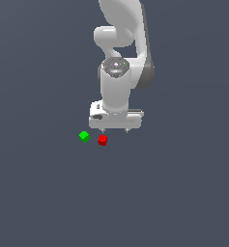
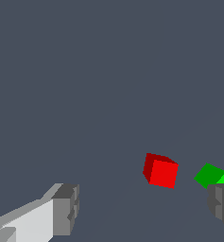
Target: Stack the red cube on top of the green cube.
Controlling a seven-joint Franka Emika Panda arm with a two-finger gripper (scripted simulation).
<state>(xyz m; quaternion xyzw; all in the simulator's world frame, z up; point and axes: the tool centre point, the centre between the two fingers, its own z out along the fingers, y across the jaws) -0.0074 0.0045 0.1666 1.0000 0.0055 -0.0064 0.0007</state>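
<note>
The red cube (image 1: 102,140) lies on the dark grey floor just to the exterior view's right of the green cube (image 1: 84,136); a small gap separates them. My white gripper (image 1: 115,130) hangs above and slightly to the exterior view's right of the red cube, its fingers spread wide and holding nothing. In the wrist view the red cube (image 2: 160,171) sits between the two grey fingertips (image 2: 66,208), closer to the one beside the green cube (image 2: 212,176). The green cube is partly hidden by that fingertip (image 2: 222,203).
The floor (image 1: 174,193) is a plain dark grey surface. The white arm (image 1: 118,72) rises behind the cubes.
</note>
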